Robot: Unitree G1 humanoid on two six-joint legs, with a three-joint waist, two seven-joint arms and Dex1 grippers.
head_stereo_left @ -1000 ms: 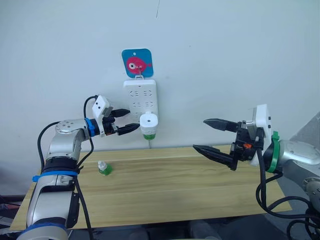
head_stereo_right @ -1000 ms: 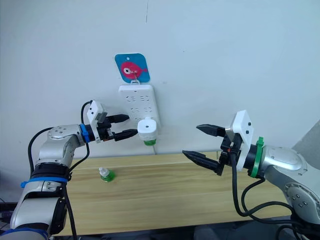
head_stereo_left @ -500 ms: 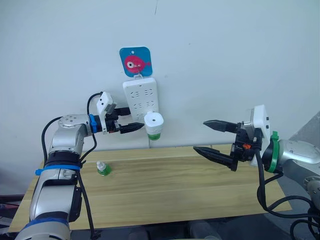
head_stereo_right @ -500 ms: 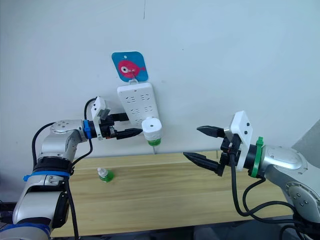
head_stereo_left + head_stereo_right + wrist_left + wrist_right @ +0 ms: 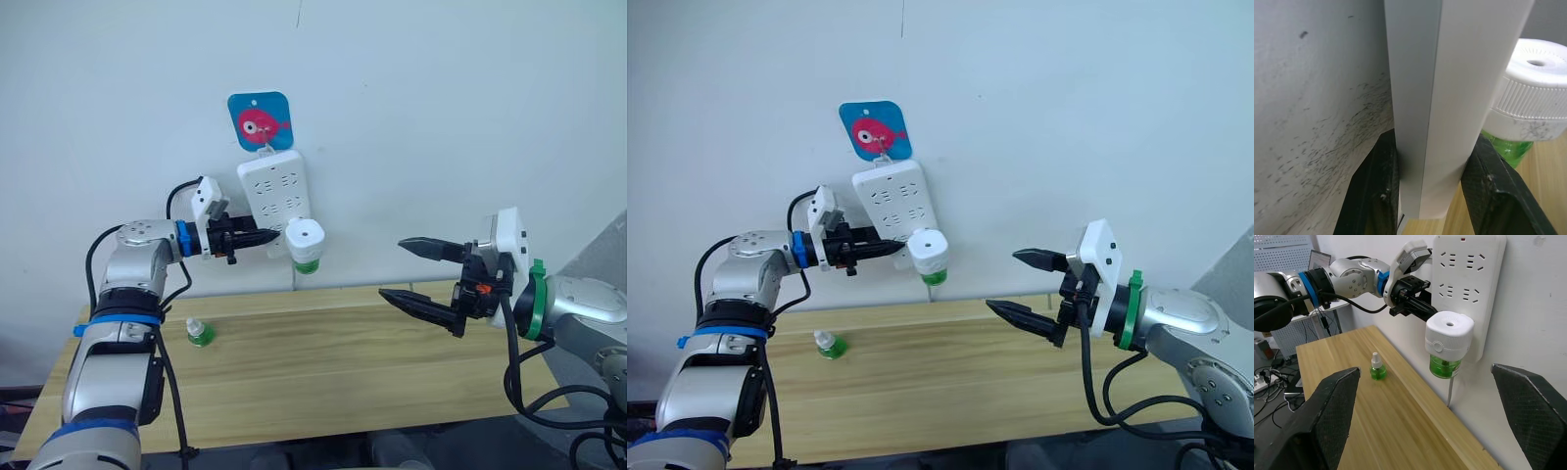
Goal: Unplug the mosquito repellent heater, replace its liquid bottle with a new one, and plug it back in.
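One white heater with a green bottle stays plugged in; left gripper pinches the power strip, right gripper spread.

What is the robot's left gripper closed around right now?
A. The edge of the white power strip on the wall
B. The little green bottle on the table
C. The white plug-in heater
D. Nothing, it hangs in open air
A. In the left wrist view both fingers press on either side of the power strip edge, while the mosquito repellent heater sits beside them, untouched.
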